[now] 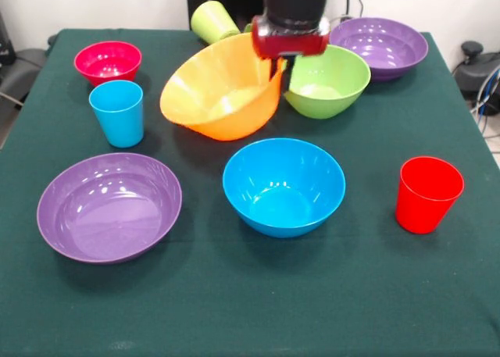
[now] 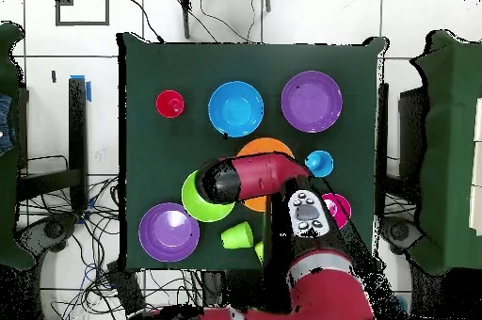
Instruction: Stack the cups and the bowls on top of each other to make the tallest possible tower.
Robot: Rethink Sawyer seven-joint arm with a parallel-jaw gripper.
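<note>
My gripper (image 1: 281,66) is shut on the right rim of the large orange bowl (image 1: 223,87), which hangs tilted with its mouth toward the front left. The green bowl (image 1: 328,80) sits right beside it. In the overhead view the arm (image 2: 249,177) covers the gripper and most of the orange bowl (image 2: 265,147). The blue bowl (image 1: 283,185) stands at the front centre and a purple bowl (image 1: 109,206) at the front left. The second purple bowl (image 1: 380,46) is at the back right. No tower is in view.
The small red bowl (image 1: 108,60) and the sky blue cup (image 1: 117,112) stand at the left. The red cup (image 1: 426,193) stands alone at the right. A yellow-green cup (image 1: 212,21) lies on its side at the back edge.
</note>
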